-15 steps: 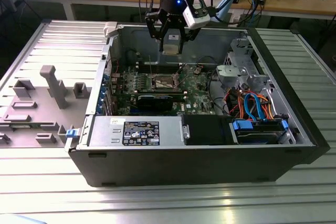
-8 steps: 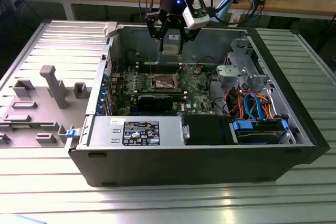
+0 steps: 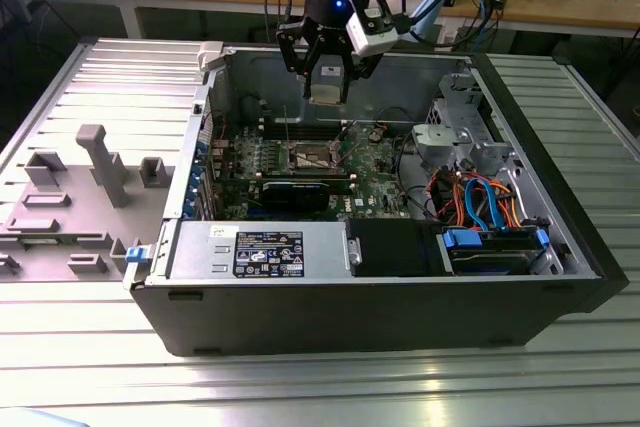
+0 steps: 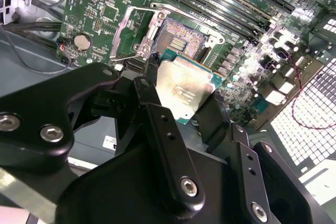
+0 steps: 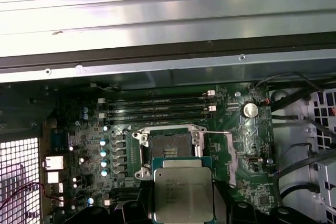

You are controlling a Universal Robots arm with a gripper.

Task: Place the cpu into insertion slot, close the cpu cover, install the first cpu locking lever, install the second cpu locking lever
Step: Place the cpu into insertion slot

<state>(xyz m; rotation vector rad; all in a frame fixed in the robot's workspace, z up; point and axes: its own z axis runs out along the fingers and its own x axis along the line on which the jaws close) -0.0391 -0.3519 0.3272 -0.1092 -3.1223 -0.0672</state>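
Silvery-grey metal tops the cpu [image 4: 186, 90], which the gripper [image 3: 328, 83] pinches by 2 opposite edges between its black fingers [image 4: 163, 129], up in the air over the open computer case [image 3: 350, 312]. Below it and well apart lies the insertion slot [image 5: 170, 152], set in the green motherboard [image 5: 247, 177], its brownish contact field bare. Beyond the slot runs a row of long memory slots [image 5: 157, 107].
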